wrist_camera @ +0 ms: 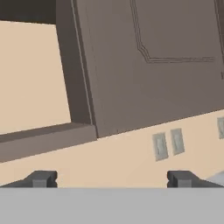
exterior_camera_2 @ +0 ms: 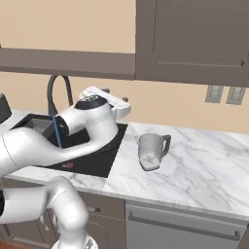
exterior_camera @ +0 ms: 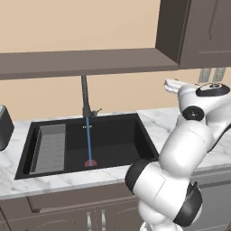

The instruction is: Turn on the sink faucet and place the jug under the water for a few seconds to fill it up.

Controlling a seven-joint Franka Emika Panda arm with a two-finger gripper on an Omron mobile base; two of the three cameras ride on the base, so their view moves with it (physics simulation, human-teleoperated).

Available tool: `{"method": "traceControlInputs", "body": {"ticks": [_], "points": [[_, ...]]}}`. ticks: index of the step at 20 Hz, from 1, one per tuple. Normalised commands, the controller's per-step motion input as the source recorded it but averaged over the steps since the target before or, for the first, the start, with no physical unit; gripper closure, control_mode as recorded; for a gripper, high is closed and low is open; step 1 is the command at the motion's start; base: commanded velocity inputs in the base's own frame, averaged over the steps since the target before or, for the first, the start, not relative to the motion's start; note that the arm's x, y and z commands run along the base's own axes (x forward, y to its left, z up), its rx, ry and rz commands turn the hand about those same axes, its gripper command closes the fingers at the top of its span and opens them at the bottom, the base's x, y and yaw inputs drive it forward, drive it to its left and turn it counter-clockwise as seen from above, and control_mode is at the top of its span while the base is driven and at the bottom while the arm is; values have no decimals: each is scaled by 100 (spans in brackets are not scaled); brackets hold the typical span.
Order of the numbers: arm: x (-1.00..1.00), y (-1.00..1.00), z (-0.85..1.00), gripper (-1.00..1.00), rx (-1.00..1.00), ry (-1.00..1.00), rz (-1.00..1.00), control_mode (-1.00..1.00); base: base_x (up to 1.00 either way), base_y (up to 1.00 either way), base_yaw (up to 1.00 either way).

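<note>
Hidden or cut off: the sink faucet (exterior_camera: 85, 97) loses its curved top behind the shelf (exterior_camera: 85, 63) in the left base view; in the right base view the arm covers much of the sink (exterior_camera_2: 97, 163) and part of the water (exterior_camera_2: 58, 131).
Hard to make out: the faucet's small side lever, a faint stub at its base.
Jaws: the gripper (wrist_camera: 111, 179) stands wide open, nothing between its fingertips (wrist_camera: 41, 178), raised and aimed at the wall cabinet (wrist_camera: 153, 61) and wall outlets (wrist_camera: 167, 144).
Sink contents: a grey ribbed tray (exterior_camera: 49, 149) on the left side; a red round drain (exterior_camera: 90, 163) where the thin blue stream lands.
Jug: the jug (exterior_camera_2: 151, 151) stands upright on the counter (exterior_camera_2: 194, 165), just right of the basin, handle to the right, apart from the water and the arm.
Surface: white marble with grey veining.
Room: beige wall, dark brown cabinets above and below.
</note>
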Motion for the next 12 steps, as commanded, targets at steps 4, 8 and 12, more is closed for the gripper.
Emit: {"method": "traceControlInputs", "body": {"ticks": [4,8,12], "points": [[30,60,0,-100,36,-62,-7,-100,0,0,0],[4,47,6,-100,40,-62,-6,-100,0,0,0],[5,46,10,-100,41,-58,-4,-100,0,0,0]]}}
